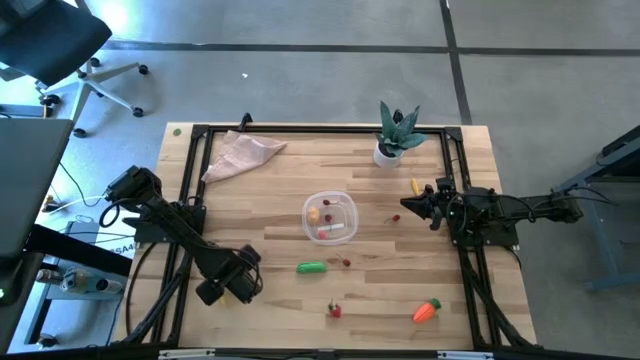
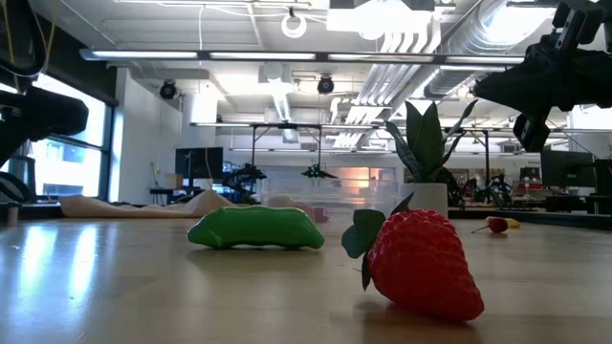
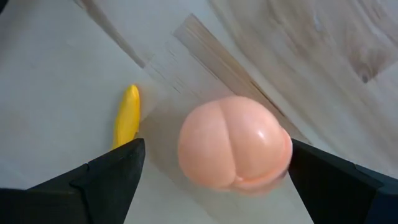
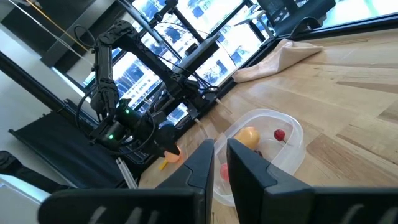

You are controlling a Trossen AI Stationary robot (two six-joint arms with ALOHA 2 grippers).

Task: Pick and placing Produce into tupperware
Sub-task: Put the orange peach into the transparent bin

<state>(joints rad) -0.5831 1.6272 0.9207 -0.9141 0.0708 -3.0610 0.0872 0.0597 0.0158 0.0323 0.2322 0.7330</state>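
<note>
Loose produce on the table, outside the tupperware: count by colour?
Red: 3, the strawberry and two small red pieces
Yellow: 2, a yellow piece and a yellow stick
Green: 1, the pepper
Orange: 1, the carrot
Peach: 1, the peach ball
Total: 8

A light wooden butcher-block table [image 1: 280, 190] with a black metal frame [image 1: 300, 129] along its edges fills the middle of the scene. At its far left corner lies a crumpled beige cloth [image 1: 240, 155]. At the far right stands a spiky green plant in a small white pot [image 1: 396, 135], upright, well apart from the cloth. Beyond the table's far left corner, on the grey floor [image 1: 300, 70], a black office chair on a white wheeled base [image 1: 60, 50] stands. Left of the table a dark monitor [image 1: 25, 185] shows.
</note>
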